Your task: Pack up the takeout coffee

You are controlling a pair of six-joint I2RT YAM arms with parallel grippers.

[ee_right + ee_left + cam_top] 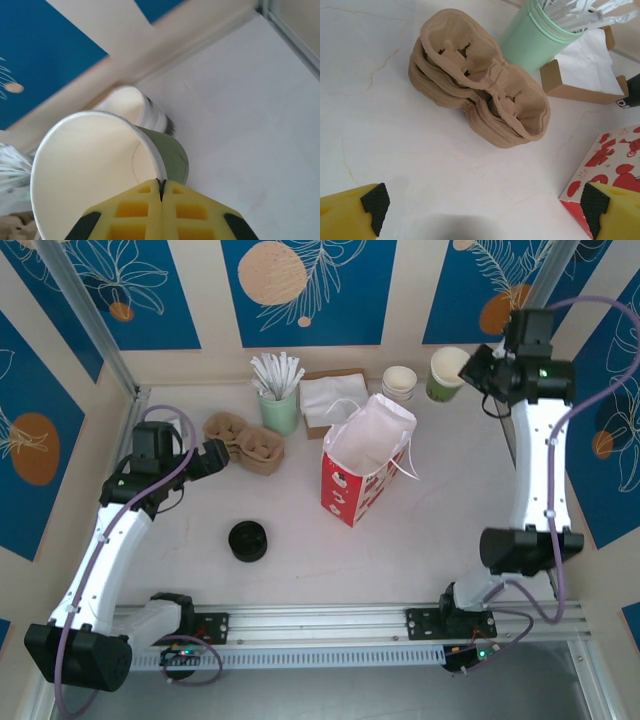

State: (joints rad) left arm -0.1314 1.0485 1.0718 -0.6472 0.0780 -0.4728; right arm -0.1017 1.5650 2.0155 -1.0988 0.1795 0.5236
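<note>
Nearest the arm bases, a black lid (248,540) lies on the worktop (420,540), left of ctr, well apart from everything else. Further in on the left, the left gripper (212,455) is spread wide w/ nothing btwn its jaws, over bare worktop. In the left wrist view its black fingertips (376,201) sit at the two lower corners.

Just beyond it lies a stack of brown pulp cup carriers (245,443), nested, two wells each.

At ctr a red-and-white bag (352,485) stands upright, mouth open, w/ white lining and white handles showing. One of its bottom corners shows close beside one finger in the left wrist view.

Behind the carriers is a mint-green holder (280,412) full of paper-wrapped sticks. Just right of it is a cardboard box of white napkins (330,398). Further right along the back is a stack of white cups (399,382).

In the far right rear corner is the takeout coffee cup (447,373): olive-green sides, white inside, top open. The right gripper (476,364) is closed on its rim. The right wrist view shows the yellow fingers pinched together on the cup's near edge. The white cups are just beside it, toward the back wall. Can't tell whether the cup's base rests on the worktop or is lifted.
</note>
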